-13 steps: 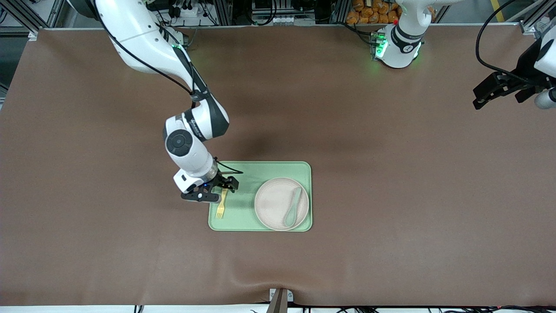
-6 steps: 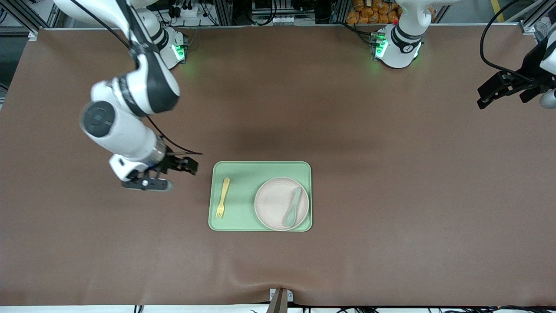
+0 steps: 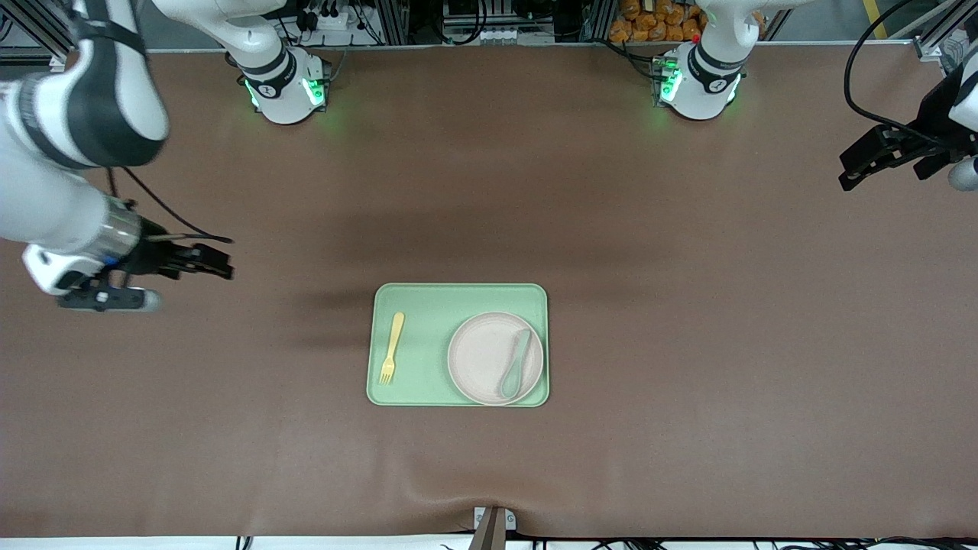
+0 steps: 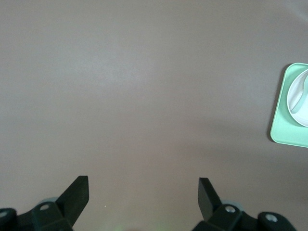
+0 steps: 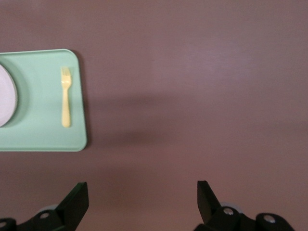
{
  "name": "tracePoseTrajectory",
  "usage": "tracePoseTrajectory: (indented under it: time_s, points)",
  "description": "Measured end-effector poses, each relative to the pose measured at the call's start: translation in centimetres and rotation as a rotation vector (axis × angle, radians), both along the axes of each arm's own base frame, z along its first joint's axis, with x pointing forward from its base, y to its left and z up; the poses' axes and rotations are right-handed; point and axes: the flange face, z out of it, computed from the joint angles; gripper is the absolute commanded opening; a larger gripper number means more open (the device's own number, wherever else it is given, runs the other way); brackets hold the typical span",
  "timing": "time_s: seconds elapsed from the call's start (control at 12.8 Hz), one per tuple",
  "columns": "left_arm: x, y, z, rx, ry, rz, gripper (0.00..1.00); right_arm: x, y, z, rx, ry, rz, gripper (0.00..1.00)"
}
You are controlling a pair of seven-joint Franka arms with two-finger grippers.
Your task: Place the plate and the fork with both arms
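The pale plate (image 3: 483, 353) lies on the light-green tray (image 3: 428, 304) in the middle of the table, at the tray's end toward the left arm. The yellow fork (image 3: 392, 347) lies on the tray's other end, tines toward the front camera. My right gripper (image 3: 218, 263) hangs open and empty over bare table toward the right arm's end, well away from the tray. In its wrist view, the right gripper (image 5: 143, 190) sees the fork (image 5: 65, 98) and tray (image 5: 43, 125). The left gripper (image 3: 843, 174) waits open at the table's other end; from the left gripper (image 4: 143, 190), the tray (image 4: 281, 130) edge and plate (image 4: 303, 115) show.
A grey-green spoon (image 3: 516, 363) rests on the plate. The brown mat (image 3: 688, 344) covers the whole table around the tray. Both arm bases (image 3: 283, 84) stand along the table's edge farthest from the front camera.
The right gripper has left the fork on the tray and swung away toward the right arm's end of the table, still open. The left arm has hardly moved.
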Motion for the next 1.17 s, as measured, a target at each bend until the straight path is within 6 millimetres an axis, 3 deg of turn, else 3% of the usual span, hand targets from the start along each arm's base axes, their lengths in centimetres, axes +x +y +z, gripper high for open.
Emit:
tracePoseTrajectory:
  time_s: [0.16,0.31,0.62,0.78,1.17]
  points:
    - [-0.1,0.0,0.0,0.001,0.005,0.000,1.00,-0.7,-4.4,3.3,0.000,-0.001,0.015,1.00]
    - [-0.1,0.1,-0.1,0.001,0.013,0.002,1.00,-2.2,-6.7,6.6,-0.034,0.002,0.020,1.00]
    - [-0.2,0.5,-0.1,0.002,0.019,0.011,1.00,-6.2,-6.8,11.4,-0.087,0.049,0.038,1.00]
    - [-0.2,0.4,-0.1,0.002,0.019,0.008,1.00,-7.1,-6.3,13.3,-0.097,0.069,0.011,1.00]
    - [-0.4,0.4,0.6,-0.022,-0.002,0.009,1.00,-7.5,-4.8,14.5,-0.103,0.075,0.004,1.00]
